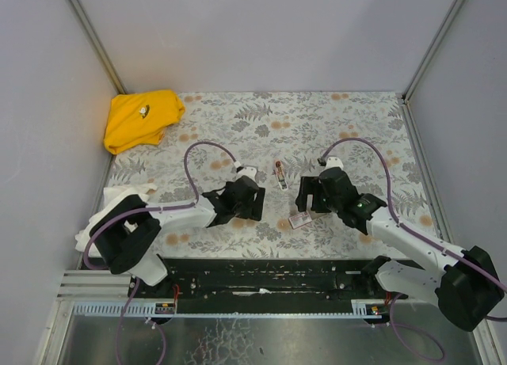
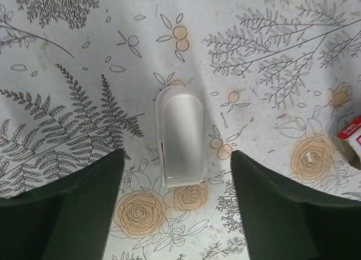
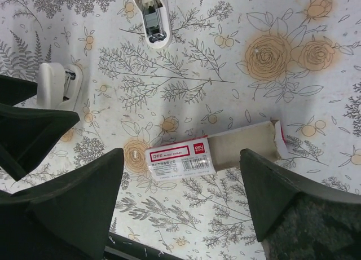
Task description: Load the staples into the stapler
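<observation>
The stapler (image 1: 280,175) is a small pale pink-and-white piece lying on the floral cloth between my two grippers, its metal channel facing up (image 3: 152,14). A white rounded plastic piece (image 2: 180,136) lies flat on the cloth. My left gripper (image 2: 176,157) stands open around its near end without touching it. That piece (image 3: 53,85) has a small metal part on it. The red-and-white staple box (image 3: 179,157) lies with its grey tray (image 3: 242,148) slid out. My right gripper (image 3: 180,155) hangs open over it. No loose staples strip shows.
A crumpled yellow cloth (image 1: 141,118) lies at the back left corner. Grey walls close in the table on three sides. The staple box (image 2: 352,137) shows at the right edge of the left wrist view. The arms' black base rail (image 1: 261,274) runs along the near edge.
</observation>
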Action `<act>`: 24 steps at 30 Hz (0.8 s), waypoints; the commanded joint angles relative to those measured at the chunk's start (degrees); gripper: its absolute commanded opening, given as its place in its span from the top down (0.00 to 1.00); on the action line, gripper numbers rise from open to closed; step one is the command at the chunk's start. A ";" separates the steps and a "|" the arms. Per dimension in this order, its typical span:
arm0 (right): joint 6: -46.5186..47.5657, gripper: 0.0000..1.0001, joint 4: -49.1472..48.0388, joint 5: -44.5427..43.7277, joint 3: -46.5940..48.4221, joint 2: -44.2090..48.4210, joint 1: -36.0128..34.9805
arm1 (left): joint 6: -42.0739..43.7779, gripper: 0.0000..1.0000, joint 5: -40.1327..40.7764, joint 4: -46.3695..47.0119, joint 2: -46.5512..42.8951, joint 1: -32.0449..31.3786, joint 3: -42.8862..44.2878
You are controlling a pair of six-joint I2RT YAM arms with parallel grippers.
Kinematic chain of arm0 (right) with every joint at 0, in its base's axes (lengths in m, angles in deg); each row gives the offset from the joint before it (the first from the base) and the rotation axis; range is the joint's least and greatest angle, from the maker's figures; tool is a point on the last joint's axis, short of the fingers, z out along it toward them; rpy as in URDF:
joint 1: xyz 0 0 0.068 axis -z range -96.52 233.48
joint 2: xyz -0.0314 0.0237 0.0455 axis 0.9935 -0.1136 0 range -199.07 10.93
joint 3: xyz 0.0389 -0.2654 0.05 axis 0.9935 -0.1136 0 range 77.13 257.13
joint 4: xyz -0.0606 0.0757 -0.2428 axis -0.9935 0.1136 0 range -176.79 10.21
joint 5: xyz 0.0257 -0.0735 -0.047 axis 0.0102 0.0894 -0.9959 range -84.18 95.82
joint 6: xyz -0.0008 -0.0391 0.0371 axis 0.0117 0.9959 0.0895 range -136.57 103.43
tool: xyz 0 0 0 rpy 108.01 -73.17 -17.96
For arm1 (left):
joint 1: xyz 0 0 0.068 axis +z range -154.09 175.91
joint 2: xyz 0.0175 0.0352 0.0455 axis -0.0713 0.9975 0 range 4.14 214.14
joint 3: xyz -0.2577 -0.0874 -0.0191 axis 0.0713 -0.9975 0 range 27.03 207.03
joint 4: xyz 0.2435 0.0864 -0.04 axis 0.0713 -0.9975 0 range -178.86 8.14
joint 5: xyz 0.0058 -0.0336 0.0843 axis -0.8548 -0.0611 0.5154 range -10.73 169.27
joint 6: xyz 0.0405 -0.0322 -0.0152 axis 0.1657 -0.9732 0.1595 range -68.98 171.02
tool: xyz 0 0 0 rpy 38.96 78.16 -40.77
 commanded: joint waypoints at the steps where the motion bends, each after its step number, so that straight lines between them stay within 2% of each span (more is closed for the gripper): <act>1: 3.06 0.10 -1.16 -3.32 1.94 1.84 0.10 | 0.82 0.19 1.28 -0.31 -0.41 1.16 4.07; 3: 3.18 0.11 -1.09 -3.94 1.33 2.12 0.12 | 1.96 0.14 -1.10 0.73 -0.18 2.90 6.18; 6: 4.29 0.10 -0.88 -2.28 0.80 2.59 1.33 | 3.78 0.11 -8.17 3.08 2.01 6.99 11.09; 13: 5.75 0.10 -3.97 15.28 -1.24 5.55 11.07 | 10.33 0.10 -28.99 12.33 14.73 15.25 23.36; 17: 6.64 0.10 -3.51 20.72 -1.04 7.02 12.86 | 13.73 0.10 -32.40 12.44 22.20 17.83 29.61; 24: 7.86 0.10 -3.83 26.02 -0.91 9.13 13.29 | 15.87 0.13 -41.58 14.01 29.24 19.81 35.26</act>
